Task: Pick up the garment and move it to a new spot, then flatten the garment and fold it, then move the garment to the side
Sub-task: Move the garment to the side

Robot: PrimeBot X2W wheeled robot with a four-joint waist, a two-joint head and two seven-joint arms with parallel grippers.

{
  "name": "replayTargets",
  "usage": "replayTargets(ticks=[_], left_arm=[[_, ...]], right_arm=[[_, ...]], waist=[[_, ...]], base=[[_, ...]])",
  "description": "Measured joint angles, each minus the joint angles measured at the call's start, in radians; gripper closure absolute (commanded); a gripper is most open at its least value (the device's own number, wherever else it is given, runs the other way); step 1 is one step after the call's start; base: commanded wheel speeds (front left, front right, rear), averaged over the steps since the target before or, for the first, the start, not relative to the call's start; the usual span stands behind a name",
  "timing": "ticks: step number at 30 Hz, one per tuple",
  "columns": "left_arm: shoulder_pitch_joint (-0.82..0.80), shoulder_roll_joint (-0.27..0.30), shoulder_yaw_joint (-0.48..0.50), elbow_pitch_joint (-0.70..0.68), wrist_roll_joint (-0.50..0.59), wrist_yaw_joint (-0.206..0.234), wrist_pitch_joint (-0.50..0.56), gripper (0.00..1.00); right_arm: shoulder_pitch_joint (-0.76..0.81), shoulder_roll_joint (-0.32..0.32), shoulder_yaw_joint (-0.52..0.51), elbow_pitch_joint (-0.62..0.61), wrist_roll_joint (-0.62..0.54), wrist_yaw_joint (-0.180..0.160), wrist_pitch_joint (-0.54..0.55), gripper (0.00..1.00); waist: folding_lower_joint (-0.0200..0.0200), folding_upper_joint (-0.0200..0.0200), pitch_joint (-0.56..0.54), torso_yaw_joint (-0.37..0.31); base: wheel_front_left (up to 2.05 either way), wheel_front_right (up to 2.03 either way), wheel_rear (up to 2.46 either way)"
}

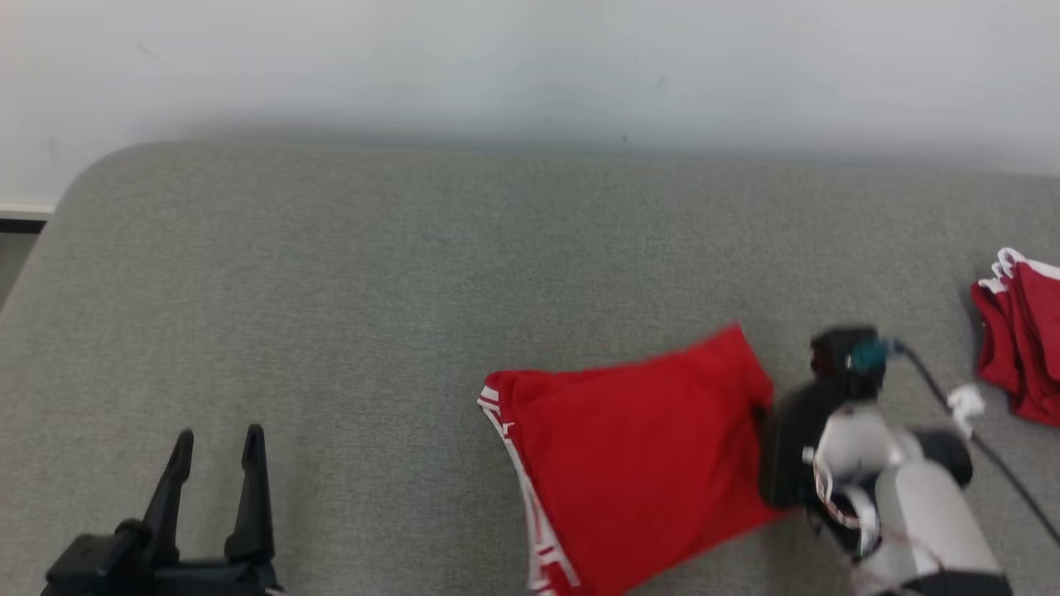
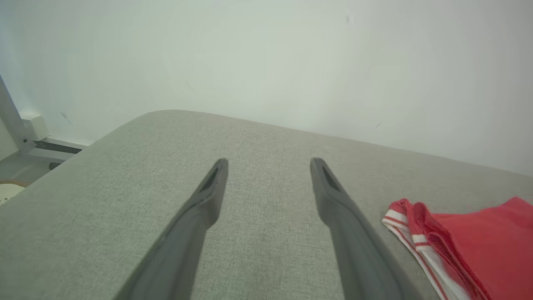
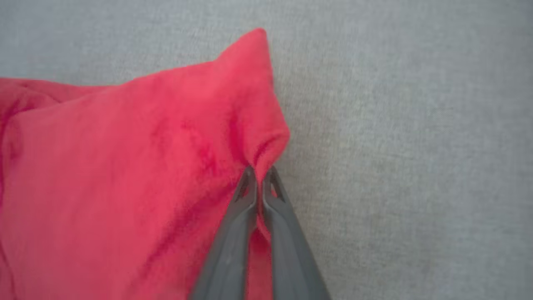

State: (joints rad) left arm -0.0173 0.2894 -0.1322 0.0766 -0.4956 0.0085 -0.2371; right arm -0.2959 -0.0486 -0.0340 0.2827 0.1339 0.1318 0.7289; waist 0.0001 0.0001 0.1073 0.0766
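1. The red garment (image 1: pixel 638 463) lies on the grey padded surface (image 1: pixel 331 273), toward the robot's right and close to the near edge. Its white-striped band is turned toward the left side.
2. The right gripper (image 3: pixel 260 173) has its two dark fingers pressed together on the garment's right-hand edge. A small fold of red cloth is pinched between the tips and puckers up just beyond them.
3. From that pinch the rest of the garment spreads out fairly flat, with one corner pointing toward the pale wall (image 1: pixel 530 66) behind.
4. The left gripper (image 1: pixel 217 447) sits at the near left, well apart from the garment, its fingers spread wide over bare grey fabric.
5. A heap of red cloth with white trim (image 1: pixel 1023 348) lies at the far right edge of the surface, apart from the pinched garment.
6. A black cable (image 1: pixel 985 447) runs from the right wrist, passing between that arm and the heap.
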Motion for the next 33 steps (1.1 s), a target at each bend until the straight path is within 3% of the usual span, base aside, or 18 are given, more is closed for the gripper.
replayTargets(ticks=[5, 10, 21, 33], left_arm=[[-0.072, -0.017, -0.026, -0.032, 0.023, -0.014, -0.01, 0.0], [-0.133, -0.021, -0.04, -0.04, 0.041, -0.033, -0.017, 0.0], [-0.217, 0.003, -0.068, -0.07, 0.083, -0.049, -0.002, 0.0], [-0.26, 0.043, -0.078, -0.156, 0.099, -0.043, 0.051, 0.0]], right_arm=[[-0.211, -0.007, -0.042, -0.018, -0.105, 0.0, 0.02, 1.0], [-0.323, -0.071, -0.076, -0.073, -0.153, 0.0, 0.05, 1.0], [-0.384, -0.177, -0.198, -0.201, -0.182, 0.0, 0.108, 1.0], [-0.439, -0.32, -0.301, -0.257, -0.204, 0.0, 0.12, 1.0]], waist=[[0.0001, 0.0, 0.065, -0.038], [0.0002, 0.0, 0.132, -0.086], [0.0002, 0.0001, 0.268, -0.206], [0.0001, 0.0001, 0.397, -0.265]], base=[[0.0, 0.0, 0.0], [0.0, 0.0, 0.0], [0.0, 0.0, 0.0], [0.0, 0.0, 0.0]])
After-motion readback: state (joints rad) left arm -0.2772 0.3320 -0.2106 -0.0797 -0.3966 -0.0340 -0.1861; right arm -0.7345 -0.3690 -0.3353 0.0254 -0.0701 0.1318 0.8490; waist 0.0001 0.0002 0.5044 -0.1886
